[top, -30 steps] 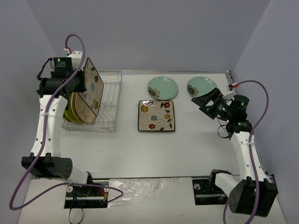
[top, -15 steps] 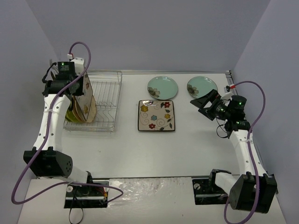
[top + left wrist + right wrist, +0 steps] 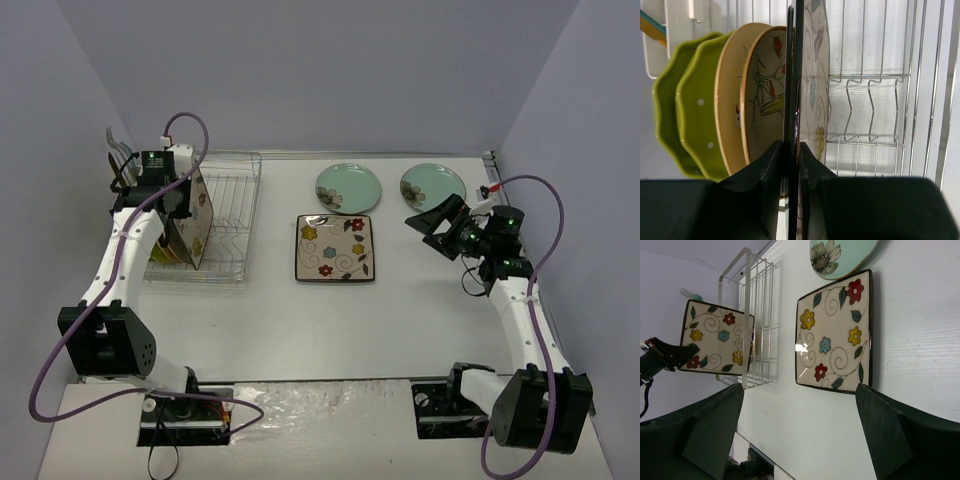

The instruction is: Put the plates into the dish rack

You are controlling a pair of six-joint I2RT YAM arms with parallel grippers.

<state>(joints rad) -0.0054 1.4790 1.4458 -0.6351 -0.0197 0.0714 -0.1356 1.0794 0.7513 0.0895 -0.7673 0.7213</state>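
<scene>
My left gripper [image 3: 172, 198] [image 3: 791, 150] is shut on the dark rim of a square floral plate [image 3: 196, 226] [image 3: 816, 75], held upright on edge inside the dish rack [image 3: 228, 205] [image 3: 871, 105]. Just left of it stand two cream floral plates [image 3: 762, 95] and two lime-green dotted plates [image 3: 692, 110], also upright. A second square floral plate [image 3: 335, 247] [image 3: 835, 335] lies flat on the table. Two pale teal plates [image 3: 348, 186] [image 3: 432, 185] lie behind it. My right gripper [image 3: 436, 222] [image 3: 800, 392] hangs open and empty above the table, right of that square plate.
A white utensil holder [image 3: 677, 30] sits at the rack's far left end with a fork [image 3: 118, 150] standing in it. Several rack slots right of the held plate hold nothing. Grey walls close in the table on three sides.
The left arm has lowered the square plate from a tilted pose above the rack into the rack, upright beside the cream plates. The right arm has shifted only slightly.
</scene>
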